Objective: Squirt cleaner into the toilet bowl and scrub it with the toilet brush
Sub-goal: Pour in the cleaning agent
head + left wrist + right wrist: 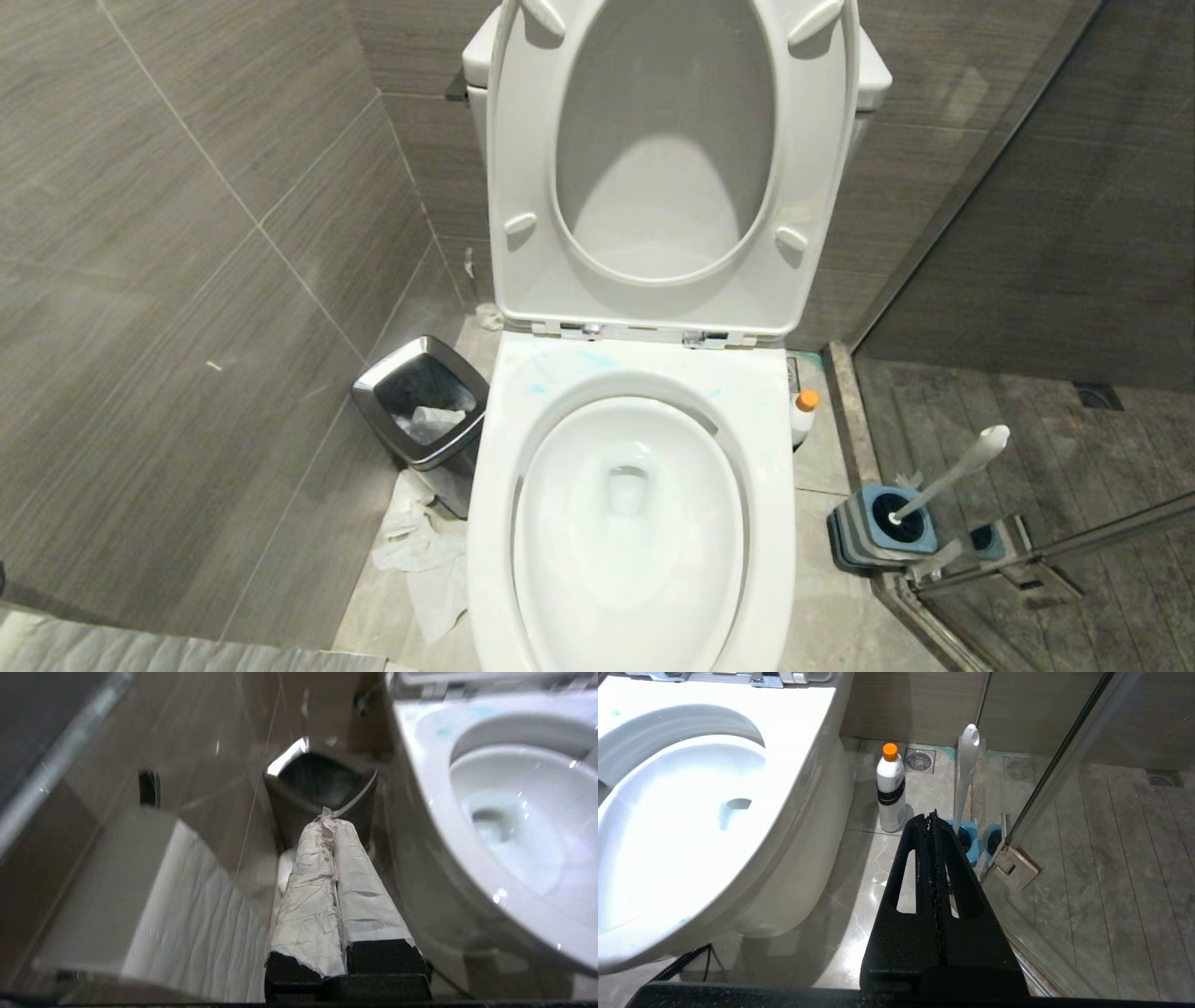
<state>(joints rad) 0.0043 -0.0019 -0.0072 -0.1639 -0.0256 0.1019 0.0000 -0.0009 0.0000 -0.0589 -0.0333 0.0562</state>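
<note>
The white toilet bowl [770, 420] fills the middle of the head view, seat and lid raised, with faint blue smears on its back rim. It also shows beside each wrist, as bowl [430, 793] and bowl [803, 723]. The cleaner bottle [891, 791], white with an orange cap, stands on the floor to the bowl's right; only its cap end [805, 411] shows past the rim. The toilet brush [952, 471] leans in its blue holder, its handle [966, 770] upright. My left gripper [328, 817], fingers wrapped in white tape, is shut and empty. My right gripper [931, 816] is shut, empty, short of the bottle and brush.
A chrome-rimmed square bin [422, 411] stands left of the bowl, with crumpled paper [425, 560] on the floor by it. A blue-and-grey brush holder [882, 527] sits by a glass shower door and its hinge [1013, 868]. Tiled walls close in on both sides.
</note>
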